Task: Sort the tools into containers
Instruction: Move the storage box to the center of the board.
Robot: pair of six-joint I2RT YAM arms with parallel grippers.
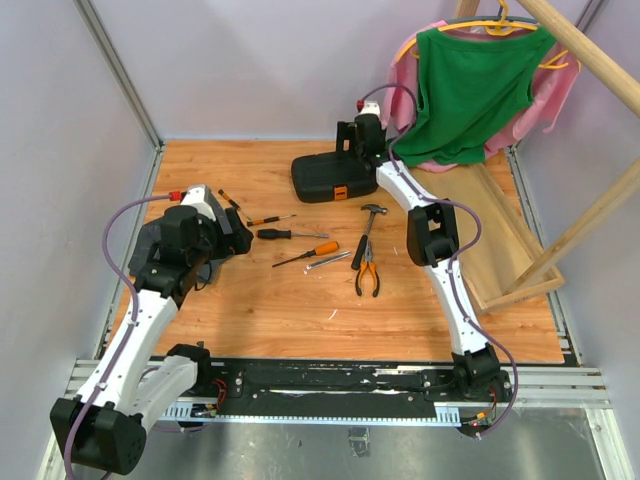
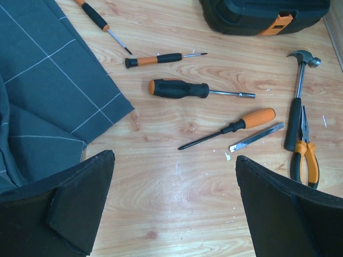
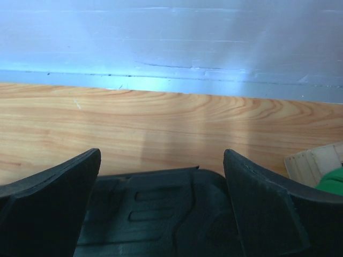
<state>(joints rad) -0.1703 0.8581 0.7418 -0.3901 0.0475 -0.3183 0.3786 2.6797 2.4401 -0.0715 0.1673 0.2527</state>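
Observation:
The closed black tool case (image 1: 333, 178) with an orange latch lies at the back centre. My right gripper (image 1: 352, 150) is open and empty over the case's far right end, and the case lid (image 3: 161, 214) shows between its fingers. The hammer (image 1: 368, 228), the pliers (image 1: 367, 272) and several screwdrivers, among them an orange-handled one (image 1: 306, 254) and a black-handled one (image 1: 290, 234), lie loose mid-table. My left gripper (image 1: 238, 240) is open and empty above bare wood (image 2: 174, 156), left of the tools. Its view shows the hammer (image 2: 296, 101), the pliers (image 2: 305, 155) and the orange-handled screwdriver (image 2: 236, 126).
A dark grey folded cloth (image 2: 43, 91) lies under my left arm. A thin metal blade (image 2: 257, 136) lies by the orange-handled screwdriver. A long wooden tray (image 1: 500, 240) stands at the right. A green shirt (image 1: 470, 90) hangs over the back right corner. The back wall is close behind the case.

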